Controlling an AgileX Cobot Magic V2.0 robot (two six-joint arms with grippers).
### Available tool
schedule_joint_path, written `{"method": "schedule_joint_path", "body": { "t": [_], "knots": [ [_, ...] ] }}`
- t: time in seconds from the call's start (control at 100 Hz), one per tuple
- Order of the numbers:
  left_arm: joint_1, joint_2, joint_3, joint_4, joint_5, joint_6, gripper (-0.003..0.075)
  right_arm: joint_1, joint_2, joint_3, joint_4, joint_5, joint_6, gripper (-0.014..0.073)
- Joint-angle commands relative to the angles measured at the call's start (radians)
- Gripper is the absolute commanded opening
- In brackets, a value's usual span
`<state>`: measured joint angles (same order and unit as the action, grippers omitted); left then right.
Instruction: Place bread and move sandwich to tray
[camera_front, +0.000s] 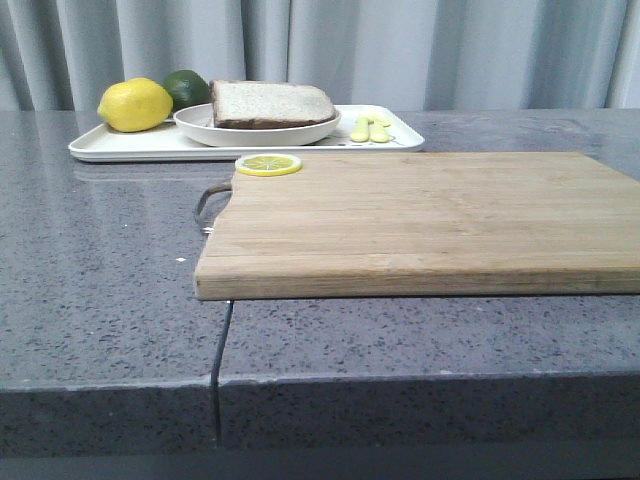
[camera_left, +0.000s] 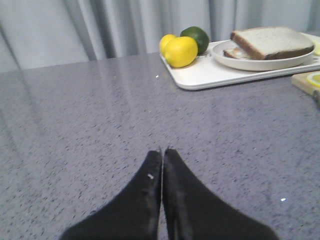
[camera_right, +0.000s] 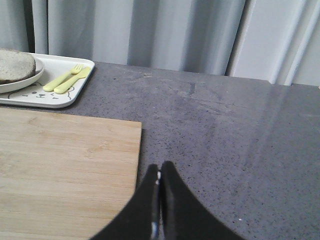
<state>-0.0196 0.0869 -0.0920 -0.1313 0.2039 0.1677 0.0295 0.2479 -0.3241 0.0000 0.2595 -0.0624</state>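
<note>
- Landmark: wooden cutting board (camera_front: 420, 222), lying flat on the grey stone counter (camera_front: 100, 300), nothing on it but a lemon slice (camera_front: 268, 164) at its far left corner.
- Tray (camera_front: 120, 143): white, rectangular, just behind the board's far left corner, on the counter.
- Sandwich (camera_front: 272, 103): on a round white plate (camera_front: 230, 128) that sits on the tray, behind the board's far left corner. Top slice pale with brown crust; a lower slice edge shows in the left wrist view; filling not visible.
- Also on the tray: a whole lemon (camera_front: 135, 104) and a lime (camera_front: 187, 87) left of the plate; a pale yellow fork and spoon (camera_front: 371, 128) right of it. Left wrist view shows a second lemon (camera_left: 166, 42) behind the first.
- Left gripper (camera_left: 162, 150): black fingers pressed together, nothing between them, over bare counter left of the board. Sandwich well apart from it, far ahead and off to the board side.
- Right gripper (camera_right: 160, 165): fingers pressed together, empty, over the counter just off the board's right edge. Sandwich well apart, at the board's opposite far corner.
- No separate bread slice found in any view.
</note>
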Motion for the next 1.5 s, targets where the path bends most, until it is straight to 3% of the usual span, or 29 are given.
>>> {"method": "schedule_joint_path", "body": {
  "t": [0.0,0.26,1.49],
  "knots": [
    [0.036,-0.026,0.009,0.008,-0.085,-0.001,-0.0019,-0.006,0.007,-0.026,-0.013,-0.077,-0.009,-0.0116],
    [0.045,-0.125,0.109,0.043,-0.101,-0.003,-0.0019,-0.006,0.007,-0.026,-0.013,-0.077,-0.009,-0.0116],
    [0.047,-0.125,0.109,0.041,-0.093,-0.011,-0.0019,-0.006,0.007,-0.025,-0.013,-0.079,-0.009,-0.0116]
  ]
}}
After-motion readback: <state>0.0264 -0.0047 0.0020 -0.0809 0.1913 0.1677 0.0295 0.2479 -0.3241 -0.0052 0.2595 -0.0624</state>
